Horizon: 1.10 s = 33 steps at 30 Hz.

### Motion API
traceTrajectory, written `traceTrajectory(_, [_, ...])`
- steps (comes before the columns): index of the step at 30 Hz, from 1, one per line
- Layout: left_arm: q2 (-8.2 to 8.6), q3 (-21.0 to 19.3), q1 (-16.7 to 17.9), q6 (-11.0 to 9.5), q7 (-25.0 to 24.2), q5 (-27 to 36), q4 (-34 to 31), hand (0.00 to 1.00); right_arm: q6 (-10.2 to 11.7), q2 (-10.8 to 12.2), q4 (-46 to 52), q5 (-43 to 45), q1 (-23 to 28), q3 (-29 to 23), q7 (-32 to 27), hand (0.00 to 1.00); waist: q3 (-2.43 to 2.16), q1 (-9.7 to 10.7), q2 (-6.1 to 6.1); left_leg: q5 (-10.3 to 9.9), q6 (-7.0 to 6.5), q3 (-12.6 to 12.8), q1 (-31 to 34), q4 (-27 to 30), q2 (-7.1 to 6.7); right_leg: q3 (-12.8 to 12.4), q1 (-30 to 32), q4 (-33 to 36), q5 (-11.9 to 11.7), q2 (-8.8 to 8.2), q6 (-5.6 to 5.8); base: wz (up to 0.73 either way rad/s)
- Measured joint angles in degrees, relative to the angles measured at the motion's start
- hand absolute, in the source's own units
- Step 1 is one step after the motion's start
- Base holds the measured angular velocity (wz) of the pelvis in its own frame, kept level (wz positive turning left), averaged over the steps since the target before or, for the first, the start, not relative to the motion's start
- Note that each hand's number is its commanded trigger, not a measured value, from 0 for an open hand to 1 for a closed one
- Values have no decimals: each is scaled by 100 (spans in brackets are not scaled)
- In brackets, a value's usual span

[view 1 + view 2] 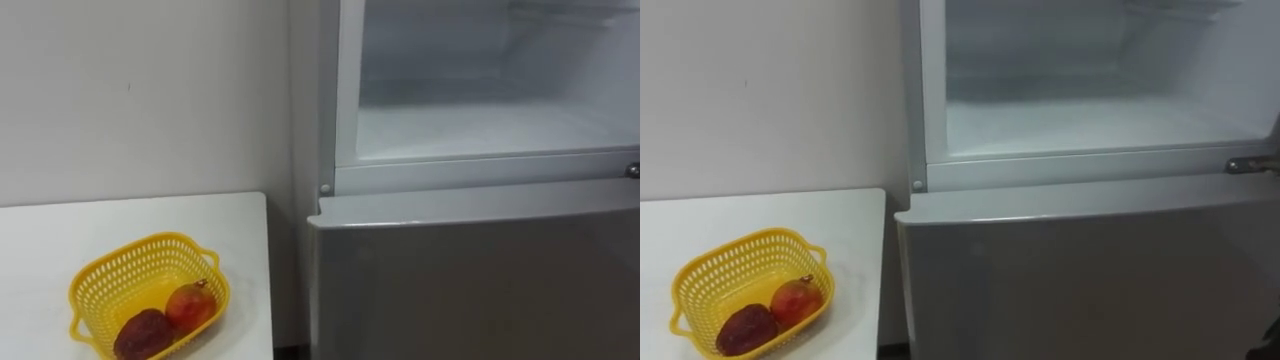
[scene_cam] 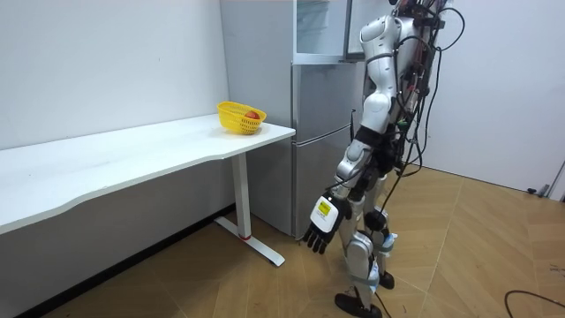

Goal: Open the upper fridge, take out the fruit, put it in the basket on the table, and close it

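A plain white wall [image 2: 106, 62] backs a long white table [image 2: 132, 163] with 1 white leg in sight. The table's end stands just beside the grey fridge [image 2: 322, 88]. Light brown wood planks cover the floor [image 2: 477, 247]. The light is soft and even.

Left hand [image 2: 323, 219] low, fingers relaxed.

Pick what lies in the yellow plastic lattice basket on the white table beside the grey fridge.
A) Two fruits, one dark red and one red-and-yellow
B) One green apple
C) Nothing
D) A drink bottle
A: the yellow plastic lattice basket on the white table holds a dark red fruit and a red-and-yellow fruit, lying side by side.
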<state>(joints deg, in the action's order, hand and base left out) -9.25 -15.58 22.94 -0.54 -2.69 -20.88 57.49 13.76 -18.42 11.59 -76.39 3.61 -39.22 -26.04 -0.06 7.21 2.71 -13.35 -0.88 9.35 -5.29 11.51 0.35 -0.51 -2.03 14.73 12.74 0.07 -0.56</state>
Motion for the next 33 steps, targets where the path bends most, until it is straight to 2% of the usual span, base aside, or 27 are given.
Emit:
traceTrajectory(6, [59, 0, -8, -2, -144, -7, 104, 0, -3, 0, 99, 301, 0, 218, 286, 0, -5, -9, -10, 0, 0, -15, 70, 36, -2, 15, 69, 16, 12, -8, 0, 0])
traceTrajectory(8, [98, 5, -10, -1, -164, -5, 186, 0, -3, 0, 135, 803, 0, 320, 311, 0, -9, -59, -19, 1, -1, -18, 76, 36, -3, 17, 100, 64, 14, -10, -5, -2])
traceTrajectory(13, [108, 5, -14, 7, -172, -1, 248, 0, -65, -2, 306, 1395, -11, 448, 372, 0, -10, -118, -7, 1, -1, -85, 73, 103, -20, 105, 87, 110, 63, -44, -9, 8])
traceTrajectory(15, [96, 0, -16, 7, -171, -2, 284, 0, -115, -22, 512, 1638, -40, 451, 416, 0, 7, -116, 47, 1, 0, -157, 60, 125, -20, 201, 21, 98, 72, -59, -23, 15])
traceTrajectory(17, [87, 8, -24, 9, -157, 19, 295, 0, -118, -85, 672, 1870, -131, 497, 523, 0, 3, -144, 178, 4, 5, -191, 52, 150, -7, 246, -33, 81, 78, -53, -37, 17])
traceTrajectory(19, [92, 29, -51, 10, -153, 25, 344, 0, -122, -116, 716, 2044, -328, 612, 575, 0, 10, -164, 257, 4, 6, -207, 66, 187, 4, 254, -53, 52, 60, -45, -49, 4])
traceTrajectory(23, [87, 146, -178, 6, -127, 71, 433, 0, -132, -158, 746, 2117, -382, 930, 878, 0, 26, -308, 295, 1, 5, -308, 82, 192, 27, 293, -194, -217, -74, -6, -30, 8])
traceTrajectory(27, [74, 231, -201, 9, -115, 150, 443, 0, -163, -156, 727, 2117, -539, 948, 1008, 0, 7, -422, 299, -2, 0, -342, 123, 175, 6, 353, -209, -222, -85, -27, -18, 7])
traceTrajectory(28, [80, 236, -206, 10, -116, 183, 442, 0, -160, -155, 715, 2121, -569, 1000, 1032, 0, -5, -462, 252, -2, 0, -384, 133, 183, 3, 395, -264, -218, -97, -31, -24, 10])
traceTrajectory(33, [95, 284, -194, 21, -118, 243, 455, 0, -127, -156, 649, 2508, -748, 1186, 1063, 0, 5, -703, 182, -1, 1, -502, 138, 198, -11, 540, -293, -225, -95, -50, -29, 12])
